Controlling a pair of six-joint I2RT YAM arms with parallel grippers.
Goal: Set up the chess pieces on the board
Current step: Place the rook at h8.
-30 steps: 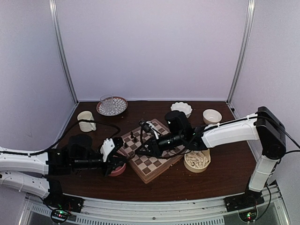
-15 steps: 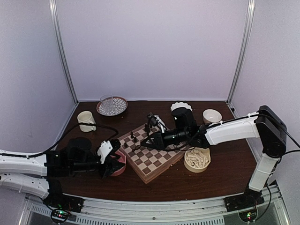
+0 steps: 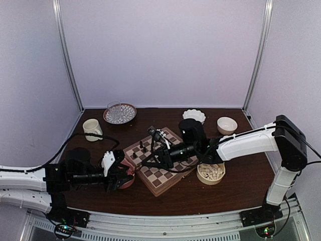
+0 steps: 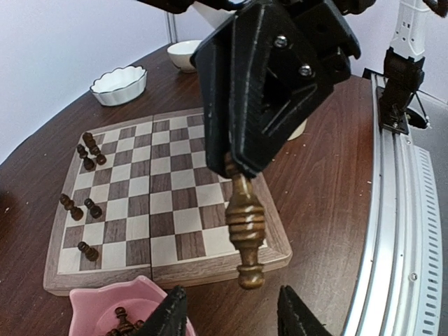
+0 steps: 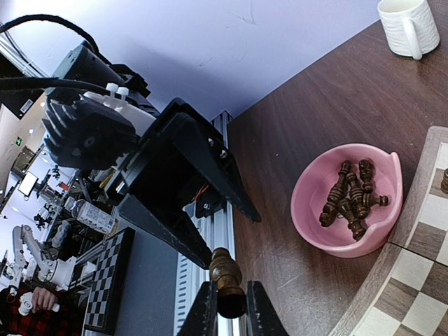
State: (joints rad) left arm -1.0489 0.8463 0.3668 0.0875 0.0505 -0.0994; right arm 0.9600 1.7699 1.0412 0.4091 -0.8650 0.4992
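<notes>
We see the right fingers [image 5: 206,309] clenched on 1 dark brown chess piece [image 4: 245,222]. They grip it at 1 end, so the rest of it sticks out toward the left arm. The left fingers [image 4: 168,316] stand apart and released, 1 on each side of the piece's free end. As far as the left wrist view shows, they do not touch it. The held piece hangs in the air off the board [image 4: 168,175], near its left edge and close to the pink bowl [image 5: 313,229].

The board lies flat and turned at an angle in the middle of the tabletop [image 3: 235,196]. Several dark chess pieces [image 4: 87,150] stand in a loose cluster on squares along its far left side. More of them lie heaped in the pink bowl, which sits just beside the board's left edge.

A tan bowl [image 3: 209,183] holding cream-white pieces [image 3: 211,171] sits just beside the board's right corner, under the right arm.

Farther back on the tabletop we see a cream mug [image 3: 92,129] at the left and a glass [image 3: 114,108] standing on a patterned plate [image 3: 129,114]. To the right of those are a white scalloped dish [image 3: 194,116] and a small cream bowl [image 3: 226,124], all well apart from the board.
</notes>
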